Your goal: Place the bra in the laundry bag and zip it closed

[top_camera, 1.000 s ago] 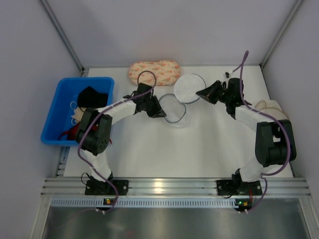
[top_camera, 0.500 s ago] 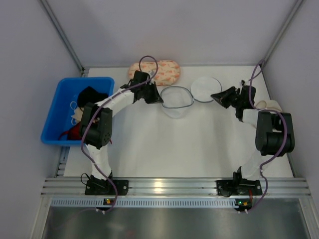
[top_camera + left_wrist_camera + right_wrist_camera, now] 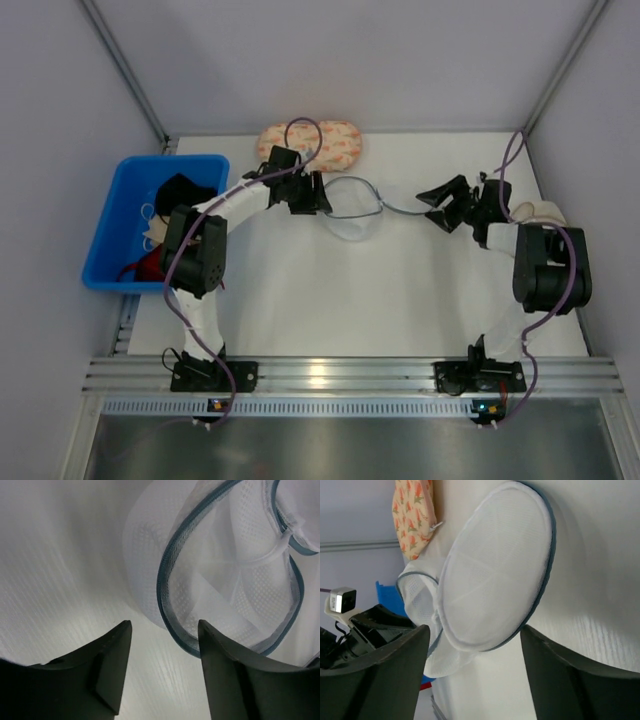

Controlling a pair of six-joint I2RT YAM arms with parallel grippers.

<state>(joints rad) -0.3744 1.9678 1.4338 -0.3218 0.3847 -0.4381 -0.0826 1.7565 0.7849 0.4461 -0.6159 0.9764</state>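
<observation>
Bra [image 3: 181, 189] only partly visible in blue bin [image 3: 108, 228]; left hand [image 3: 162, 627], right hand [image 3: 475, 630] both wide, empty.

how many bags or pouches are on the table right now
2. The white mesh laundry bag lies unzipped and open mid-table; the peach patterned pouch lies at the far edge behind it. The blue bin's contents could hide another.

black joints [image 3: 545, 278], white-wrapped links [image 3: 240, 205], looping purple cables [image 3: 508, 152]; hand fingers [image 3: 107, 670] matte black, wedge-shaped.
</observation>
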